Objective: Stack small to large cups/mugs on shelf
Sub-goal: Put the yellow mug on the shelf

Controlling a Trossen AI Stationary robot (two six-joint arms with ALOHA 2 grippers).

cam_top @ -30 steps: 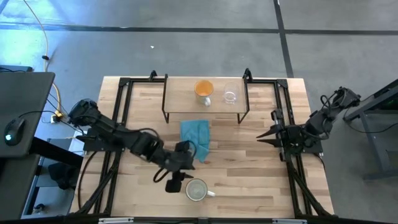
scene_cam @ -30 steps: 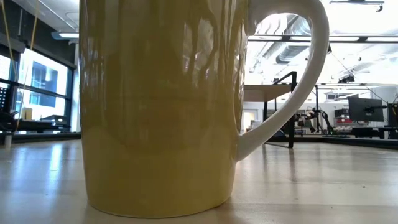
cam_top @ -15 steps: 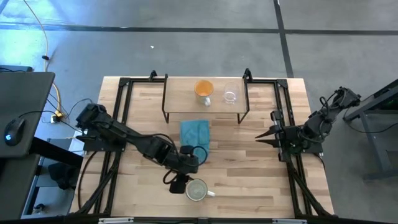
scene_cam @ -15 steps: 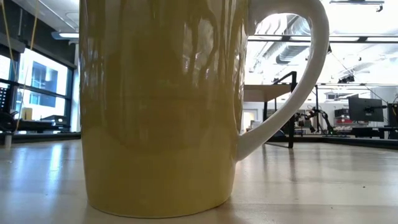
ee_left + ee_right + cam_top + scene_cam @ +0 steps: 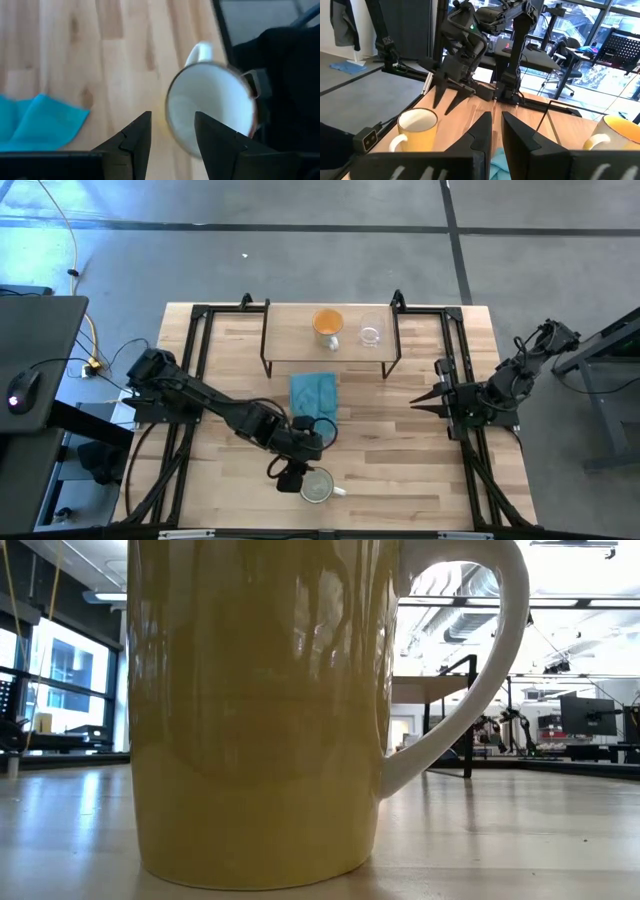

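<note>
Table [image 5: 400, 450], light wood, black-framed.
Shelf [image 5: 290, 345] at the far edge, carrying 2 items: orange mug [image 5: 328, 326] and clear glass cup [image 5: 370, 334], side by side, apart.
Teal cloth [image 5: 315, 396] on the table in front of the shelf.
Yellow mug [image 5: 317, 486], upright at the near edge.
Left gripper [image 5: 292, 475] above the yellow mug's rim, fingers parted, nothing held.
Right gripper [image 5: 422, 402] at the right side, fingers nearly together, empty.
</note>
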